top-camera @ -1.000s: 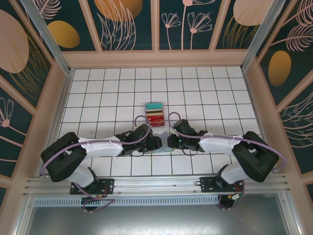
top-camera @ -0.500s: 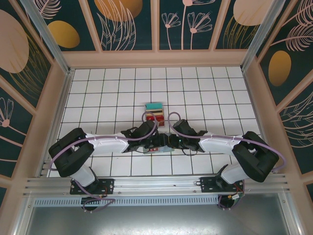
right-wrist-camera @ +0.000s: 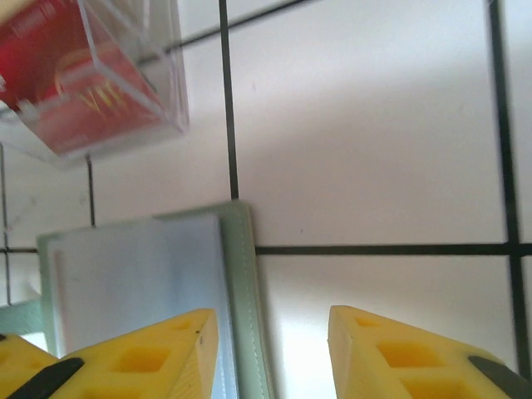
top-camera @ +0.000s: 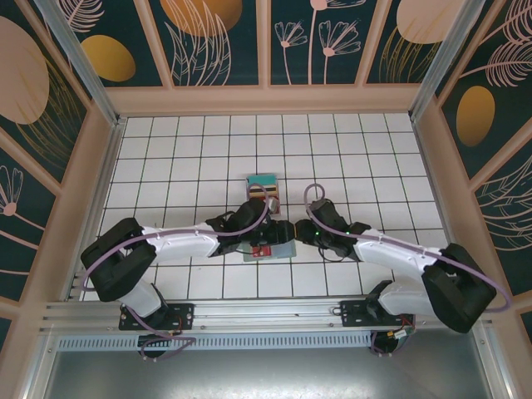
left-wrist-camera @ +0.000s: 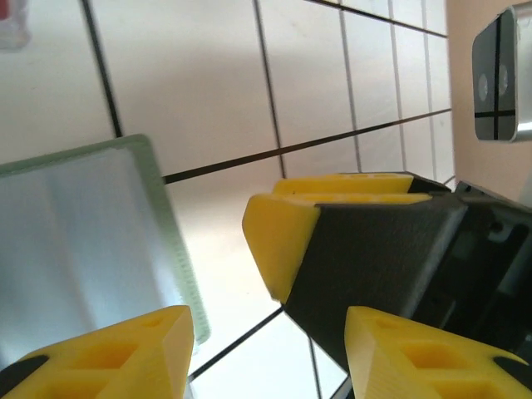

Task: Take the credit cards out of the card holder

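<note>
grey-green bifold card holder (right-wrist-camera: 141, 278) lying open on white tiles (right-wrist-camera: 374, 125), left gripper (left-wrist-camera: 266, 353) hovering low over it, right gripper (right-wrist-camera: 273, 357) hovering over its edge, both sets of jaws standing apart, clamping nothing

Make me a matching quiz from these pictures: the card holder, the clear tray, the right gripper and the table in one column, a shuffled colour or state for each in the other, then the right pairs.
Column one:
1. card holder
2. clear tray
3. right gripper
4. table

Column two:
A. white tiles with dark lines
B. yellow fingers standing apart
C. see-through walls, red inside
D. light-blue inside, grey-green edge

Pairs: 1-D, 2-C, 3-B, 4-A
</note>
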Robot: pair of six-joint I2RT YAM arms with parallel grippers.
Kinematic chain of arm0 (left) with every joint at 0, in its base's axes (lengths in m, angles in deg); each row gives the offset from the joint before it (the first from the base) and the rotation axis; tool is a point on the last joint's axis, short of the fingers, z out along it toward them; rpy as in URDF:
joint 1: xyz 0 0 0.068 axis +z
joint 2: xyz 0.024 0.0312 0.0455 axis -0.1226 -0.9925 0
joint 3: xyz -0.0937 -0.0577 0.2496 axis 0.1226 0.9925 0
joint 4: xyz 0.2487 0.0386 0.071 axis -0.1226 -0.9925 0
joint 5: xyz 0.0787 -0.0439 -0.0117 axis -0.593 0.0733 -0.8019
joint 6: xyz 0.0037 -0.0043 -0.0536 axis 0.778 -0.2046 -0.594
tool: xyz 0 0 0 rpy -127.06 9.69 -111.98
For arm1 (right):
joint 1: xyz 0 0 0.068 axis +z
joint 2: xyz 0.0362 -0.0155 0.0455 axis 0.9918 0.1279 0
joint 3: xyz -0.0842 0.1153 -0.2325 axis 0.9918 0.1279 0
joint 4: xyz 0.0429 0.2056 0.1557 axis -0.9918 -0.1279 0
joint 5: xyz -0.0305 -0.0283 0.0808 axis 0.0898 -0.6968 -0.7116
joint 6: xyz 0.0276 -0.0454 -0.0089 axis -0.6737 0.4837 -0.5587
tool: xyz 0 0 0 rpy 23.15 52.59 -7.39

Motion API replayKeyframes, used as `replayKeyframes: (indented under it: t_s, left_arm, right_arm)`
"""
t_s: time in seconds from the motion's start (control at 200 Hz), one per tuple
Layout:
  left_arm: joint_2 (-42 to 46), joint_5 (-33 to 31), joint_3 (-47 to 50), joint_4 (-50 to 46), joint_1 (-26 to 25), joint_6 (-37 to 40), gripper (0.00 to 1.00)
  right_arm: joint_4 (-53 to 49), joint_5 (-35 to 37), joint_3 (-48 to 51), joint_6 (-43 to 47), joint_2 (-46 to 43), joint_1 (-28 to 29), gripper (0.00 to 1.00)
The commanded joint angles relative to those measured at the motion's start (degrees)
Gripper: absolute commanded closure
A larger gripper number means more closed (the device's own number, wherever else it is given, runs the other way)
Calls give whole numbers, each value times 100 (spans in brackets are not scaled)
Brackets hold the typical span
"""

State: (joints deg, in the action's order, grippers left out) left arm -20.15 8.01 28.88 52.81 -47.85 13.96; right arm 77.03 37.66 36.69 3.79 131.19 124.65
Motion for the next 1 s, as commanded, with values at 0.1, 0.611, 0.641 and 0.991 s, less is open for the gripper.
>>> replayKeyframes:
  t_s: [0.1,0.611,0.641,0.991]
  left_arm:
    - [284,184,-299,110,-35,157,48]
    - [1829,-1190,1023,-1336,440,104,72]
    - [1867,-1204,1131,-1336,461,81,75]
    - [1627,-1002,1676,-806,489,-114,87]
  right_arm:
    - [-114,76,115,-66,-132,-122,59]
    - [1200,-1639,-181,82,498,203,83]
    - [1298,-1726,-213,64,585,234,84]
    - [1989,-2274,-367,-305,1532,422,84]
